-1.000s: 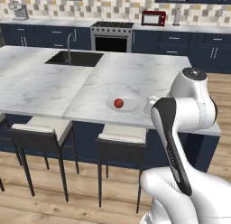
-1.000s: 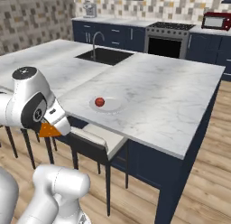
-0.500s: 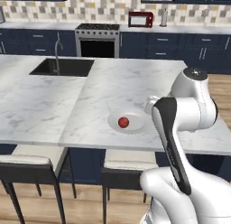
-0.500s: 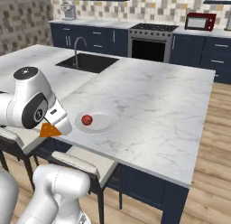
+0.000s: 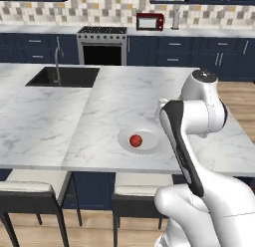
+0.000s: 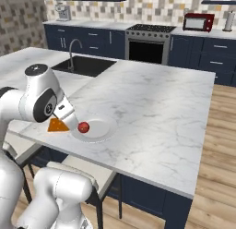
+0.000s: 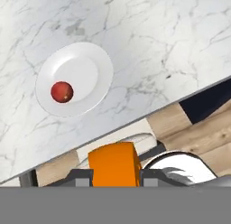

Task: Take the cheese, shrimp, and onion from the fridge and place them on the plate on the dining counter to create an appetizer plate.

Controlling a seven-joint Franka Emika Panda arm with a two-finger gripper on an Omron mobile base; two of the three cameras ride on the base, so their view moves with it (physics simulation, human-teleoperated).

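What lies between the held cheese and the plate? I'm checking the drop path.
Nothing stands between. In the hand view, the cheese in the gripper hangs over a stool and floor; past the counter edge only bare marble reaches the plate.

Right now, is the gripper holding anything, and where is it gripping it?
Yes. The gripper holds the cheese, pinched at the wedge's two opposite sides, short of the plate where the onion lies.
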